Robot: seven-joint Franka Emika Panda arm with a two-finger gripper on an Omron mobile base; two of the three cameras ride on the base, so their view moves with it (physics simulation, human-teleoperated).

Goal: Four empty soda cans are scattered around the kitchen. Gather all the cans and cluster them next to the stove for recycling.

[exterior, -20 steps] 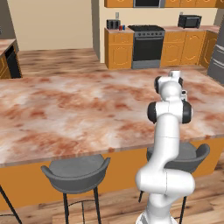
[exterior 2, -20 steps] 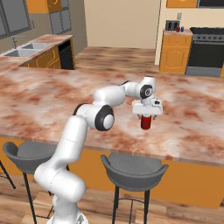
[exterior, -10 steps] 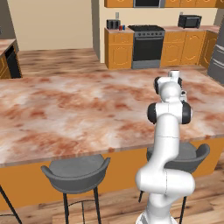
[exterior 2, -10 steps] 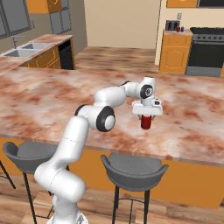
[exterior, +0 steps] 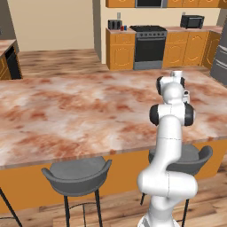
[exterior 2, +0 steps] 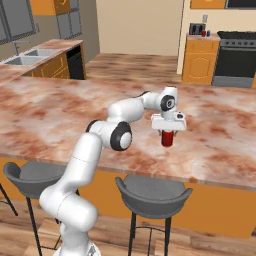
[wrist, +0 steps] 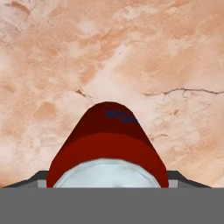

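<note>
On the marble island counter [exterior 2: 60, 107], the gripper [exterior 2: 168, 131] has its jaws pinched on an upright red soda can [exterior 2: 168, 137], so lifting and carrying it to the distant stove [exterior 2: 234, 57] likely comes next.

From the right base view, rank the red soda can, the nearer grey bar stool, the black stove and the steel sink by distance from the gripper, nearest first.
1. Red soda can: between the jaws of the gripper, on the marble counter.
2. Grey bar stool: just below the counter edge.
3. and 4. Black stove, far right, and steel sink, far left: too close to call.
</note>
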